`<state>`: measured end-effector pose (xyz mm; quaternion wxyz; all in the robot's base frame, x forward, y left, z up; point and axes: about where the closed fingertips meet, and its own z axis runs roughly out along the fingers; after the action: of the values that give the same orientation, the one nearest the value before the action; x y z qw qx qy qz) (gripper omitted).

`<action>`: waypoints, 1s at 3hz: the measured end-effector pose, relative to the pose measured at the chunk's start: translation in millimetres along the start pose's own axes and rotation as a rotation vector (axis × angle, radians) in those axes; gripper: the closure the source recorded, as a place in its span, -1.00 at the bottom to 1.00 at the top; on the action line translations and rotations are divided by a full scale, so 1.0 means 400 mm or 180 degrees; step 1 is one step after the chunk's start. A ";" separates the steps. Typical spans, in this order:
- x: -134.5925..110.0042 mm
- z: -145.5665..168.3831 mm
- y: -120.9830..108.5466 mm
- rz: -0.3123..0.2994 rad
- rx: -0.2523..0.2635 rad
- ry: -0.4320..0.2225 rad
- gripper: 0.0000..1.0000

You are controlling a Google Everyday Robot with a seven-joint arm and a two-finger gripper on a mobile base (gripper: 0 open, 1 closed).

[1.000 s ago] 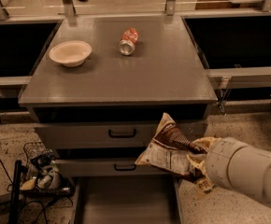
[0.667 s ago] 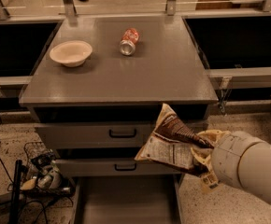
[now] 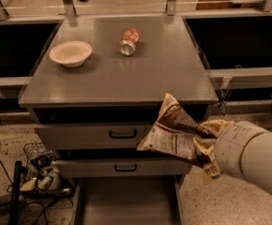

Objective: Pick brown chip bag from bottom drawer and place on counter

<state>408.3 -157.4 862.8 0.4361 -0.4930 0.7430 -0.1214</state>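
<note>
A bowl sits at the left of the counter, and a can lies on its side near the back middle, well apart from the bowl. Below, the bottom drawer stands pulled out. To the right, the bag is held tilted in the air in front of the two upper drawers, just under the counter's front edge, with the gripper clamped on its right end.

My tool, lower right, pinches a crinkly, glossy brown foil chip bag; the light beige speckled floor looks matt, the bottom drawer smooth metal.
</note>
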 end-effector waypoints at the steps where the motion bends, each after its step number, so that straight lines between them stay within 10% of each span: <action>1: -0.110 -0.059 -0.165 -0.0120 0.0332 0.0008 1.00; 3: -0.101 -0.044 -0.192 -0.0080 0.0353 -0.0049 1.00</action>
<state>448.2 -164.9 941.4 0.4668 -0.4783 0.7256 -0.1641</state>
